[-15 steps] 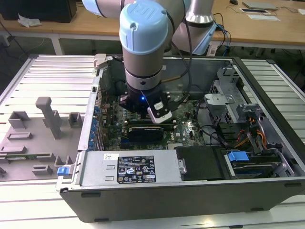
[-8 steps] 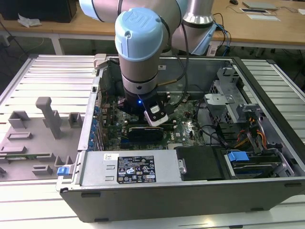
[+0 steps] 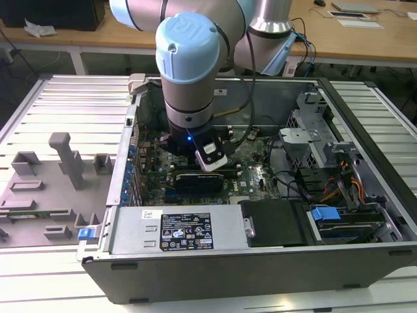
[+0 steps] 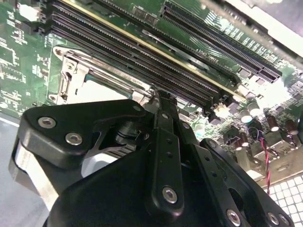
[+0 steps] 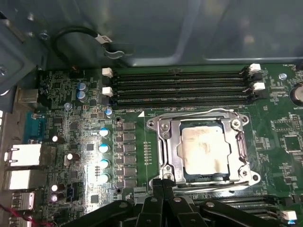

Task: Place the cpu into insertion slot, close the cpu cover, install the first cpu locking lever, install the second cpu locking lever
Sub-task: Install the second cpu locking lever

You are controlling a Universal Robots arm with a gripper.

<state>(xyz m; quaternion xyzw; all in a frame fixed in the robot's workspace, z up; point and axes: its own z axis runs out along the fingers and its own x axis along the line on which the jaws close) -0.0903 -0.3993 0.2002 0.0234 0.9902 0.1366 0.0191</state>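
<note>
The arm (image 3: pixel 189 72) comes down from the top of the exterior view, its last links nearly vertical, wrist pointing down at a slight tilt into the open case (image 3: pixel 260 261). It ends over the board (image 3: pixel 254 173), about the middle of the case.

In the first wrist view the cpu (image 5: pixel 204 151) lies flat in the slot (image 5: pixel 165 163), pale metal top showing. The cover (image 5: pixel 203 124) is down over it, its frame lying around the chip's edges with the chip showing through the window. A thin wire lever (image 5: pixel 199 113) runs along the socket edge nearest the memory slots (image 5: pixel 180 87); whether it is latched I cannot tell.

The gripper (image 5: pixel 161 182) is at the socket's edge, at about 7 o'clock from the cpu in the first wrist view, on the side next to the lower memory slots. Its fingers (image 5: pixel 156 187) look pressed together with no gap and nothing visible between them: clenched, holding nothing that can be seen. The tips sit at the cover's rim; whether they touch it is not clear.

In the second wrist view the gripper (image 4: pixel 161 97) has its black linkage in the foreground, the narrow tip reaching the corner of the silver socket frame (image 4: pixel 71 71), next to the long black memory slots (image 4: pixel 142 56).

In the exterior view a grey fixture tray (image 3: pixel 45 189) lies outside the case at 9 o'clock, and a blue-tabbed drive bay (image 3: pixel 339 218) sits at 4 o'clock from the arm.
</note>
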